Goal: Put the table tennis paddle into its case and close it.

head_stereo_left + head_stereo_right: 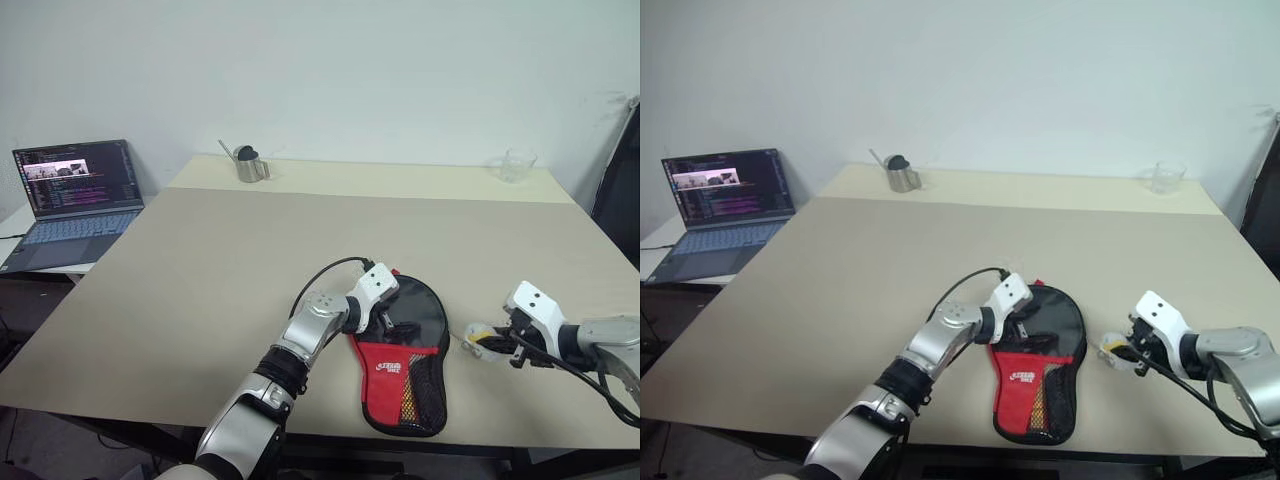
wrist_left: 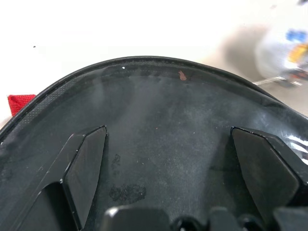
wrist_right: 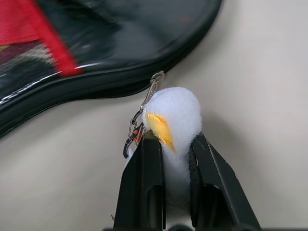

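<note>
The paddle-shaped black fabric case with a red logo panel (image 1: 405,355) lies near the beige table's (image 1: 200,280) front edge. The left gripper (image 1: 393,322) rests on it, 2 fingers spread wide. Just beside it, the right gripper (image 3: 169,159) pinches a fluffy white-yellow charm (image 3: 174,115), apparently clipped to the zip.

Office or lab workroom: plain white wall (image 1: 400,60), large beige tabletop (image 1: 200,280), open laptop (image 1: 70,200) showing code on a side desk, metal cup (image 1: 250,165) and clear glass (image 1: 513,165) at far edge
</note>
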Controlling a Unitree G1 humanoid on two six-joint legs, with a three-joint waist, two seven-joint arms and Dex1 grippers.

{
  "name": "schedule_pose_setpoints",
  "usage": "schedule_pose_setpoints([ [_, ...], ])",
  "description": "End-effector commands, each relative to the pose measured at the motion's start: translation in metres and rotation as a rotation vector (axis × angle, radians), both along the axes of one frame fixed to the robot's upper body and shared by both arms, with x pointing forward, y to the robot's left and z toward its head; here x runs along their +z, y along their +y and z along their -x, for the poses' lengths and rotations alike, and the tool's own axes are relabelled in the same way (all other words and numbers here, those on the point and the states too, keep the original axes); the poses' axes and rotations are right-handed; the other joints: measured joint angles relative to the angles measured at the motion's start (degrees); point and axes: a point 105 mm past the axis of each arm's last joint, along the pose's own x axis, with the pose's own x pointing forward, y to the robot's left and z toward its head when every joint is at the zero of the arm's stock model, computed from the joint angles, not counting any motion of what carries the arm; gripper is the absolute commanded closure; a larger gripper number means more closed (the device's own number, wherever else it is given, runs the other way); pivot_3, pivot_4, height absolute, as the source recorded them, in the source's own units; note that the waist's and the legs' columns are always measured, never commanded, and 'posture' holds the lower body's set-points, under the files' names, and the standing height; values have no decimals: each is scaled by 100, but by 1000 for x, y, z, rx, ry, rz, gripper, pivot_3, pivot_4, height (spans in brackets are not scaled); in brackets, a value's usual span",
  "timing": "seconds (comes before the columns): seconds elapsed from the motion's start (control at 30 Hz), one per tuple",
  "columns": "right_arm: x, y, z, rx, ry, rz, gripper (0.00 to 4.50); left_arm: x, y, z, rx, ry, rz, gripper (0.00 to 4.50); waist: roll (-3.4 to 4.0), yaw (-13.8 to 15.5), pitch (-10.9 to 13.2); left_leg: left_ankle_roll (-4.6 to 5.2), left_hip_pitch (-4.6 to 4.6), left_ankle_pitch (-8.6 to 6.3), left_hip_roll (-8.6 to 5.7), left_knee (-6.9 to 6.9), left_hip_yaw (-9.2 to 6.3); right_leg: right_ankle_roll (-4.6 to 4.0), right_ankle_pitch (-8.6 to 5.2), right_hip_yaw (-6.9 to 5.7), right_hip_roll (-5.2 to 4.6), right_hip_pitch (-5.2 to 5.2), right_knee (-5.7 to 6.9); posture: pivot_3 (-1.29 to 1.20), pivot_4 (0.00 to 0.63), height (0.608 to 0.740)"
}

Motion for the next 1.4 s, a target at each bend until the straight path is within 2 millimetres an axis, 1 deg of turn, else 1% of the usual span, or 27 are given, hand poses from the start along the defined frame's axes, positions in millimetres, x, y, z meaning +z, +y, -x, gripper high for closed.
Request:
schedule_pose_setpoints([
  [0.03,13,3,7,53,-25,-1,4296,-33,5,10,-2,100,-76,0,1,0,-2,0,0,0,0,0,-1,1,1,-1,0,2,-5,0,150,740],
  [0.27,10,11,26,128,28,-25,4296,-34,4,10,-7,101,-80,0,0,16,-8,12,-6,-8,-1,-3,0,11,7,2,0,9,-31,0,150,740],
  [0.5,-5,14,50,213,112,6,4299,-35,3,9,-8,90,-99,0,3,73,-11,17,-7,-11,-2,-3,0,12,7,1,0,9,-36,0,150,740],
  [0.7,-16,18,65,241,171,-18,4299,-36,2,9,-11,88,-104,0,-1,84,-16,17,-8,-12,-3,-1,0,13,7,0,-2,10,-38,0,150,740],
  [0.8,-20,18,73,249,199,-18,4300,-37,2,10,-12,92,-104,0,0,82,-18,17,-8,-12,-3,-1,-1,13,7,0,-2,11,-39,0,150,740],
  [1.07,-22,20,91,284,265,-47,4310,-37,1,10,-15,95,-107,0,-1,83,-37,17,-7,-12,-3,-2,-2,13,7,-1,-1,11,-40,0,150,740],
  [1.3,-30,24,111,318,335,-57,4311,-38,0,10,-17,96,-111,0,-6,82,-47,17,-6,-12,-3,0,-1,13,7,0,-1,12,-41,0,150,740],
  [1.4,-33,23,114,315,349,-57,4311,-39,0,10,-17,97,-112,0,-11,87,-53,17,-7,-13,-4,-1,-5,13,7,-4,-2,14,-44,0,150,740],
])
